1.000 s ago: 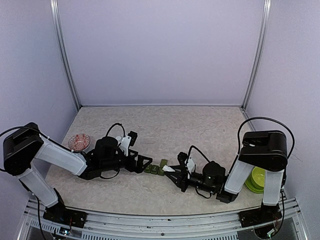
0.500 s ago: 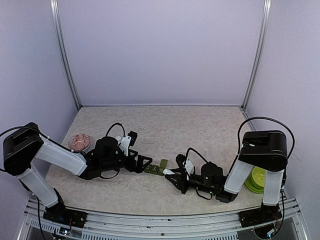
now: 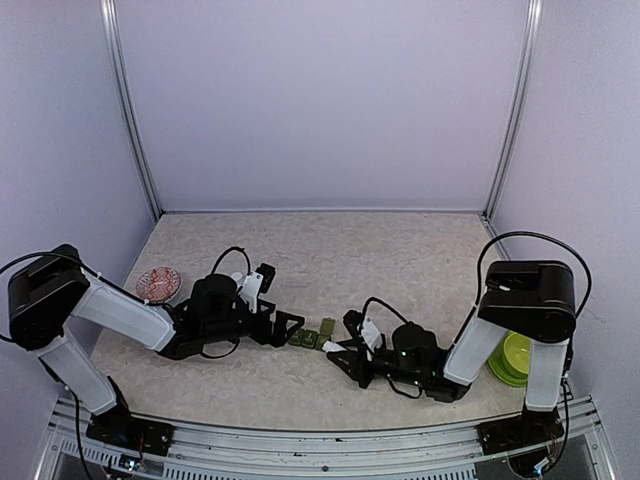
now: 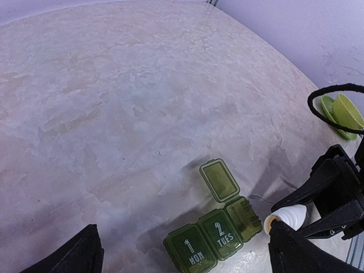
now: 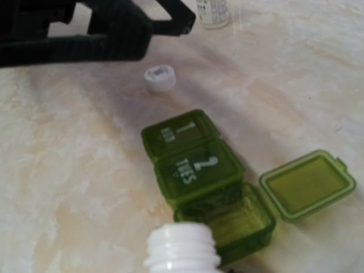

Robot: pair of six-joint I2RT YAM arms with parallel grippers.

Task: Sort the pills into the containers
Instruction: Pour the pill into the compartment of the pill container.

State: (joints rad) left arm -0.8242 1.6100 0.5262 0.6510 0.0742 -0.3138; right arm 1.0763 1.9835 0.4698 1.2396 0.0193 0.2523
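Note:
A green pill organizer [image 3: 310, 338] lies between the two arms. Its MON and TUES compartments [image 4: 213, 239] are closed, and the third compartment [image 5: 227, 219] is open with its lid [image 5: 307, 182] folded back flat. My right gripper [image 3: 345, 352] is shut on an uncapped white pill bottle [image 5: 182, 250], lying low with its mouth [image 4: 287, 216] right beside the open compartment. My left gripper [image 3: 285, 325] stands open just left of the organizer, its fingers [image 4: 79, 253] either side of it without touching. The pills are hidden.
A white bottle cap [image 5: 159, 78] lies on the table beyond the organizer, and a second white bottle [image 5: 211, 12] stands farther back. A pink bowl [image 3: 158, 283] sits at the left. A green bowl [image 3: 515, 358] sits at the right by the right arm's base.
My right gripper has moved a little lower with the bottle, bringing its mouth closer to the open compartment. The left arm has not moved.

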